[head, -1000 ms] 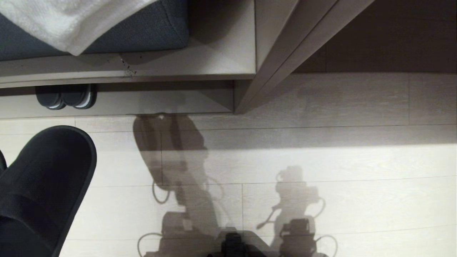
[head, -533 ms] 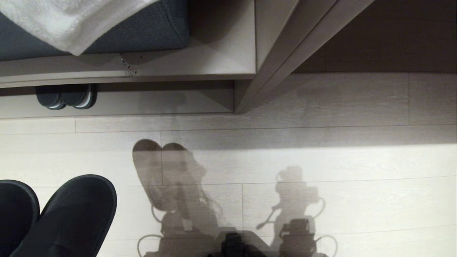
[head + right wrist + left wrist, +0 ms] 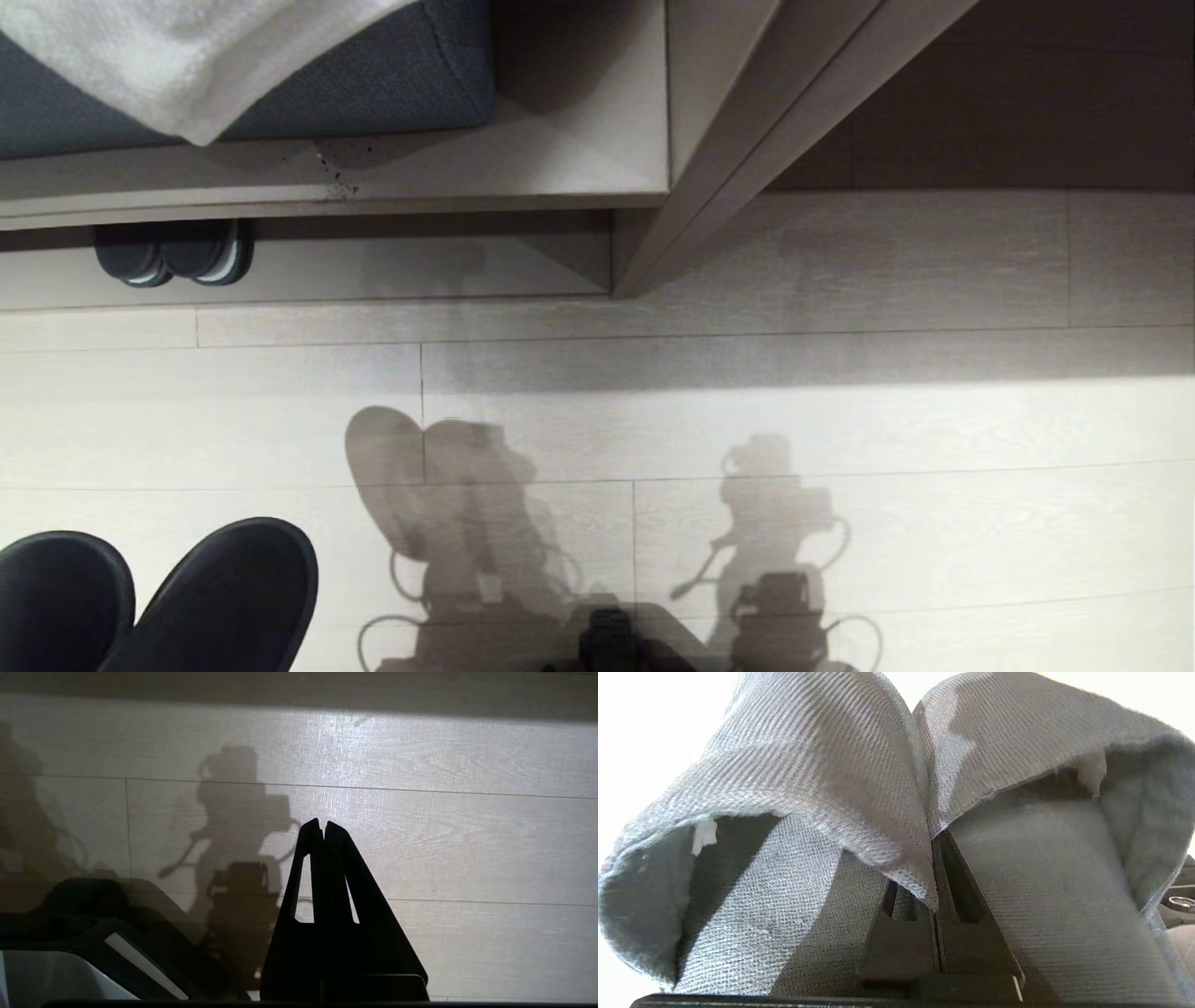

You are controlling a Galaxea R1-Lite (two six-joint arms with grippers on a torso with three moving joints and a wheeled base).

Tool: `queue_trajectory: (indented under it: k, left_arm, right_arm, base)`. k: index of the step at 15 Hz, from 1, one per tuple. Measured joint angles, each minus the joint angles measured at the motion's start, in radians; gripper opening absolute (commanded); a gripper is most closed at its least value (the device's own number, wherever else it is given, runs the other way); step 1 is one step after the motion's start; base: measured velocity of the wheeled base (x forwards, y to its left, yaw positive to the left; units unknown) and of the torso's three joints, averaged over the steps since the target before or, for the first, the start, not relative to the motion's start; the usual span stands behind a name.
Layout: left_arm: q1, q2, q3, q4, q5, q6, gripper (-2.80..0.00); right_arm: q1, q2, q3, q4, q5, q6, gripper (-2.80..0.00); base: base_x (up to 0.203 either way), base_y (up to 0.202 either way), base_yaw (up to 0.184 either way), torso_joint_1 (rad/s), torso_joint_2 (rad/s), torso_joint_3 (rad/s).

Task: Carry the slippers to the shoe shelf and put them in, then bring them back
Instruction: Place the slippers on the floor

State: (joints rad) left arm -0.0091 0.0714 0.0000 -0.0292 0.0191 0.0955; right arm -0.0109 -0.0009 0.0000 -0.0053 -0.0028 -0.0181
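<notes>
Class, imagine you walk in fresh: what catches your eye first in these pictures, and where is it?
The black slippers loom at the head view's lower left, pinched together by the left gripper. On the pale floor lie sharp shadows of the robot's arms. Another dark pair sits in the shoe shelf under the blue cushion.

I found no readable text, labels, brands, numbers or signs anywhere. The small white tabs inside the slippers (image 3: 1091, 771) were blank from where I looked.
</notes>
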Motion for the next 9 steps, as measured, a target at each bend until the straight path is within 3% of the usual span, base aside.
queue_trajectory:
  k: [9]
  left_arm:
    - [0.0, -0.073, 0.0, 0.039, -0.002, -0.054, -2.8]
  right_arm:
    - [0.0, 0.0, 0.0, 0.0, 0.0, 0.0, -2.8]
  base:
    - [0.0, 0.0, 0.0, 0.0, 0.0, 0.0]
